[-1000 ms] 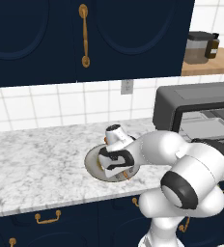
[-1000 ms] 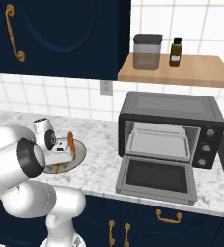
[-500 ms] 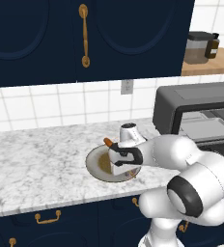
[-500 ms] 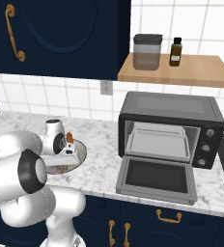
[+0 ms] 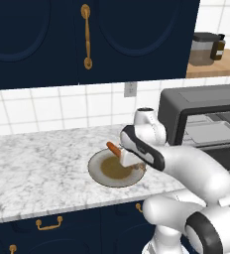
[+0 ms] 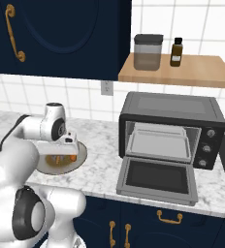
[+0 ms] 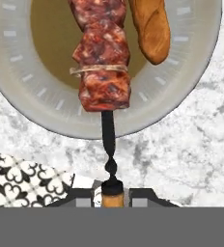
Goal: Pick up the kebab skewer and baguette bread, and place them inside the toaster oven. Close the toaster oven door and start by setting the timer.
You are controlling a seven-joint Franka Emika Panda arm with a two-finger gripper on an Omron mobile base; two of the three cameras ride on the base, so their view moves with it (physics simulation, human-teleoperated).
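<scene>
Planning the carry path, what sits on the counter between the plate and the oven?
Bare marble between plate and oven, seen in the right base view.

The light is even and bright in all views, without glare. Soft shadows lie under the plate [image 7: 17, 87] on the worktop [image 5: 32, 163] (rendered, slightly coarse). Edges look straight, nothing blurred.

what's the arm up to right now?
The tool is shut on the handle end of the kebab skewer, over the plate on the counter, with the baguette beside it. The toaster oven stands with its door dropped open, nothing loaded yet.
</scene>
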